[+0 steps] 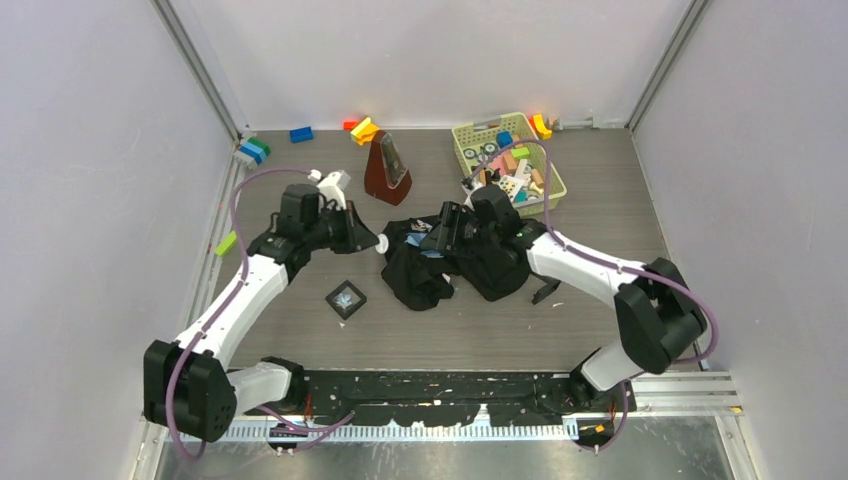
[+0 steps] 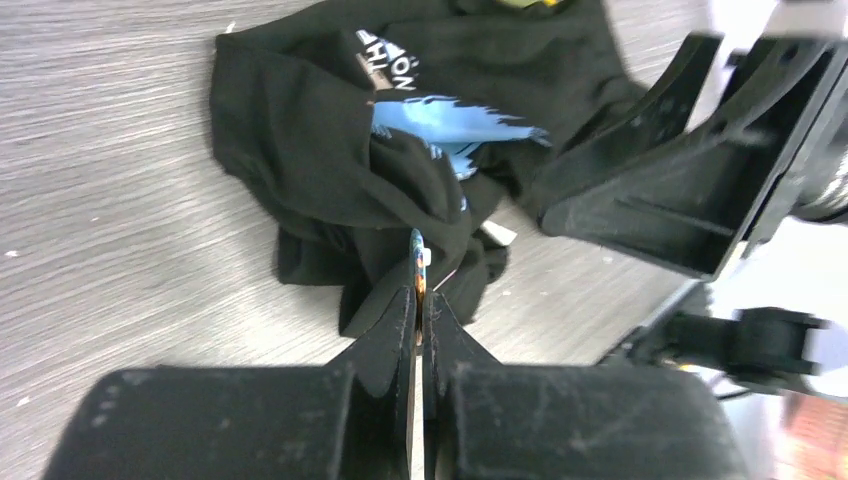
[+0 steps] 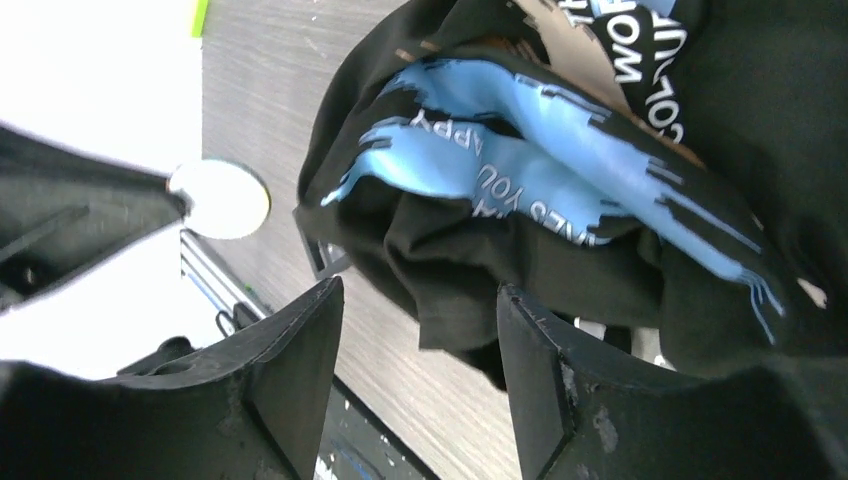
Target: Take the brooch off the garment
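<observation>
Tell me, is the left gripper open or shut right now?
Shut. In the left wrist view the left gripper is clamped on a thin disc seen edge-on, apparently the brooch, in front of the bunched black shirt.

Overhead view. Grey wood-grain bench [image 1: 300,190] enclosed by pale walls [image 1: 100,150].

- **Centre back:** a brown metronome [image 1: 386,170], upright.
- **Right back:** a yellow-green basket [image 1: 490,122] filled with mixed toy pieces [image 1: 510,160].
- **Along the back wall:**
  - a blue block [image 1: 301,134];
  - an orange-and-yellow cluster [image 1: 364,130] just behind the metronome;
  - an orange-yellow piece [image 1: 541,125] just beside the basket's far right corner.
- **Back left corner:** a green, blue and white stack [image 1: 253,150].
- **Left edge:** a lime block [image 1: 225,243] lying alone.
- **Left of centre, nearer the front:** a small black box [image 1: 346,298] holding a pale object too small to identify.
</observation>
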`<state>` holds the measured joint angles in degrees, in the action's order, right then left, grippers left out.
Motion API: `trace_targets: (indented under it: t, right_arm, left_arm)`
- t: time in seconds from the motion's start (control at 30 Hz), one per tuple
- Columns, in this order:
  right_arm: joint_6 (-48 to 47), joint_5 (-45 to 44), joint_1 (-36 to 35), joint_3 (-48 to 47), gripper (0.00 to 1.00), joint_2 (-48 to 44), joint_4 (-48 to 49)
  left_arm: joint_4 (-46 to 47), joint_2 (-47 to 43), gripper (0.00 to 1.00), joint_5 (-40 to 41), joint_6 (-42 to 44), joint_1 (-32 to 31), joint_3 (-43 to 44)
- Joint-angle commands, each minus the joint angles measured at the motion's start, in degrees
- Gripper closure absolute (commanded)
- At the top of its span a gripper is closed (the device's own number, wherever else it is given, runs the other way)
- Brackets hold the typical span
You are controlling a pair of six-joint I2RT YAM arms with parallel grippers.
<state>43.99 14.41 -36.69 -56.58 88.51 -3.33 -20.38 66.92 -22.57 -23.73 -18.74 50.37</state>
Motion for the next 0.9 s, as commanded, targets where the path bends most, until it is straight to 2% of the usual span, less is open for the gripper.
trace_targets:
  t: [0.0, 0.13, 0.3, 0.4, 0.5, 0.6, 0.7, 0.77, 0.87]
  right_arm:
    - [-2.83, 3.72, 0.11, 4.65, 0.36, -8.89, 7.61]
    - [-2.54, 7.93, 0.21, 8.5, 0.34, -14.53, 14.42]
    - [0.68, 14.65, 0.21, 8.62, 0.3, -16.44, 20.34]
    - [3.31, 15.43, 0.21, 8.23, 0.25, -16.7, 23.24]
    - [4.63, 16.33, 0.21, 7.64, 0.25, -16.37, 24.61]
    - [5.98, 17.3, 0.21, 7.27, 0.29, -15.85, 26.4]
    - [6.88, 17.53, 0.21, 7.0, 0.39, -15.53, 27.29]
    - [7.26, 17.56, 0.21, 6.49, 0.43, -15.18, 27.37]
    - [7.62, 17.64, 0.06, 6.14, 0.43, -14.69, 27.56]
  left_arm:
    - [13.79, -0.68, 1.0, -19.91, -12.43, 5.47, -3.18]
    - [29.02, -0.06, 1.0, -27.96, -27.62, 7.36, -6.95]
    - [50.21, 1.19, 1.0, -31.76, -42.84, 7.49, -11.01]
    - [59.36, 2.48, 1.0, -33.07, -49.43, 7.49, -12.93]
    - [66.56, 3.44, 1.0, -33.66, -54.41, 7.49, -14.34]
    - [71.26, 4.0, 1.0, -34.49, -57.83, 7.47, -15.13]
    - [72.31, 3.78, 1.0, -35.12, -58.71, 7.4, -15.43]
    - [72.36, 3.37, 1.0, -35.21, -58.72, 7.4, -15.62]
    - [72.32, 2.84, 1.0, -35.43, -58.72, 7.3, -15.82]
